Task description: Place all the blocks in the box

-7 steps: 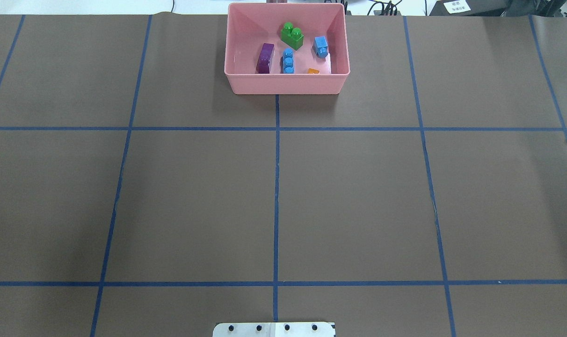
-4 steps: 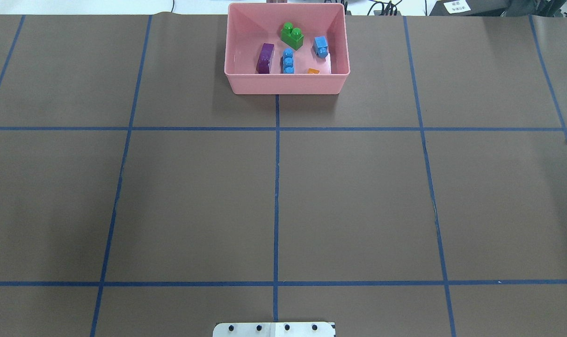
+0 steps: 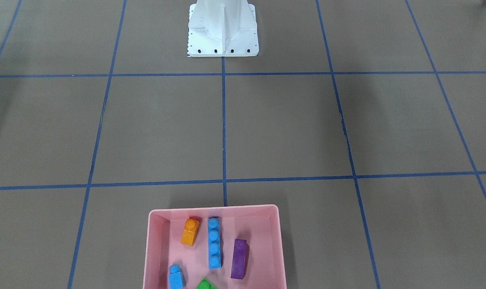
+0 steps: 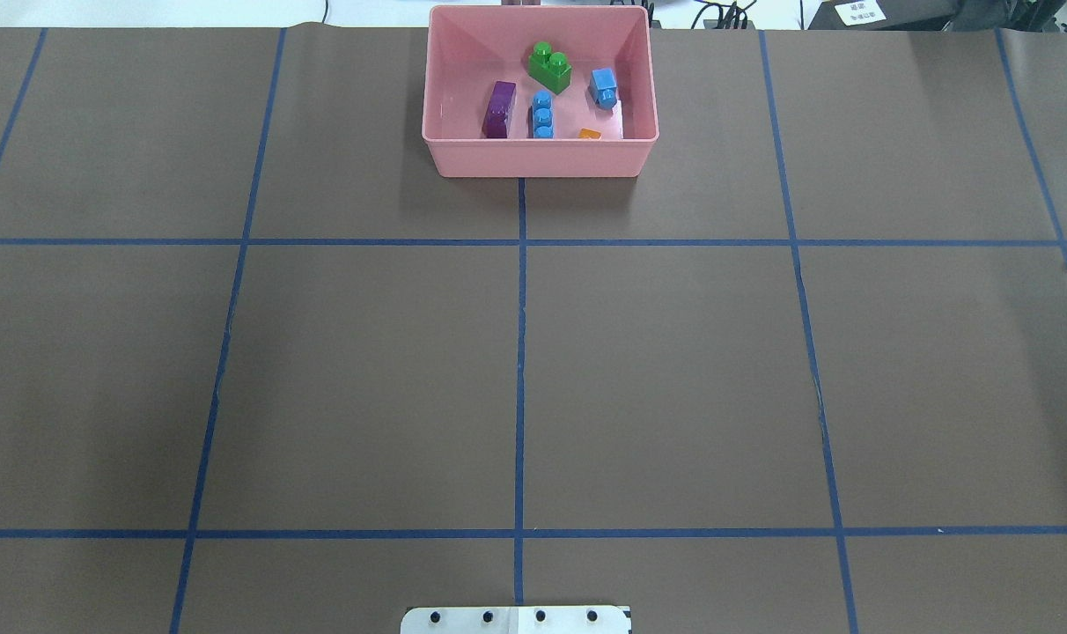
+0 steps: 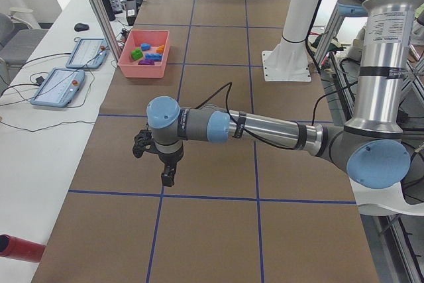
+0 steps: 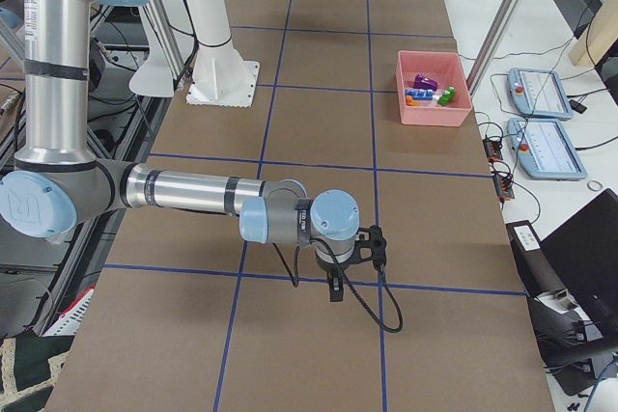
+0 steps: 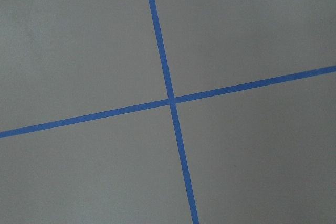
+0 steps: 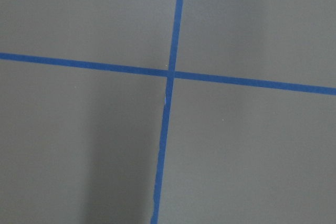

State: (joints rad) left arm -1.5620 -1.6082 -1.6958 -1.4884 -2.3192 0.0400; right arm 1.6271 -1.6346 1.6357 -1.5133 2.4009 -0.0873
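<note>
Left end effector (image 5: 165,171) hangs over table (image 5: 212,230), far from box (image 5: 140,71).

Left forearm (image 5: 265,126), right forearm (image 6: 188,190) stretched level; left pincer (image 5: 167,177), right pincer (image 6: 334,287) point down; jaw state unreadable.

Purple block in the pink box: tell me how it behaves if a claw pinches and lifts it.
The purple block looks like rigid plastic, so it should keep its shape and probably weighs little. Its glossy faces may slip under a light pinch. Flat-sided and oblong, lying in the box, it would likely slide, not roll, when pushed.
</note>
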